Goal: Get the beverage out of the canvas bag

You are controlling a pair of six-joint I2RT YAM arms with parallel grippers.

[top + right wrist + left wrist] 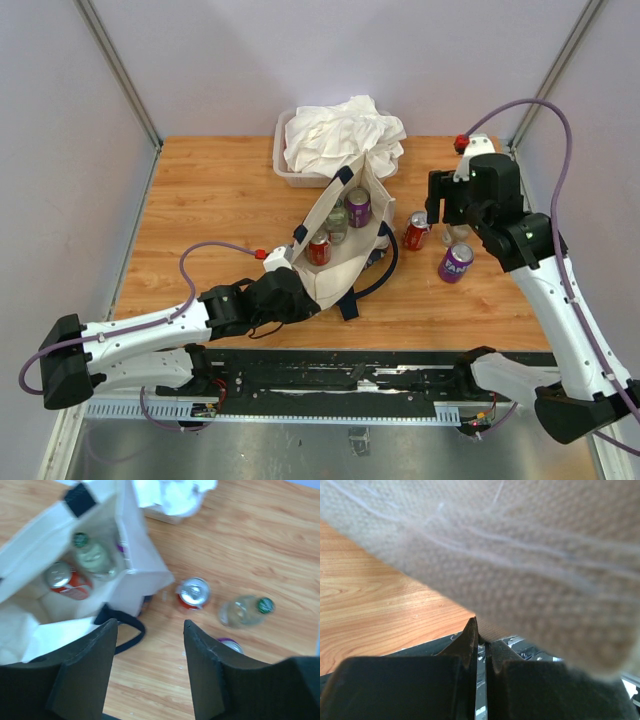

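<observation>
The canvas bag [322, 283] stands at the middle of the desk [200, 200], mouth up and spread wide, with its navy handles drooping over the sides. Three drinks stand inside it: the inner red can [318, 249], the green-capped bottle [336, 222] and the inner purple can [357, 207]. Your left gripper [477, 630] has its jaws pressed together on the canvas at the bag's near corner, apparently to steady the bag and keep its mouth open. To the bag's right, out on the desk, are the outer red can [416, 231], the clear bottle [243, 611] and the outer purple can [456, 262]. Your right gripper [150, 625] hangs above this group with its jaws spread and nothing between them. White lettering on the outer purple can appears to read "FAN"; other labels, and the bag's print, are illegible. Behind the bag sits the tub of white cloth [290, 160].
</observation>
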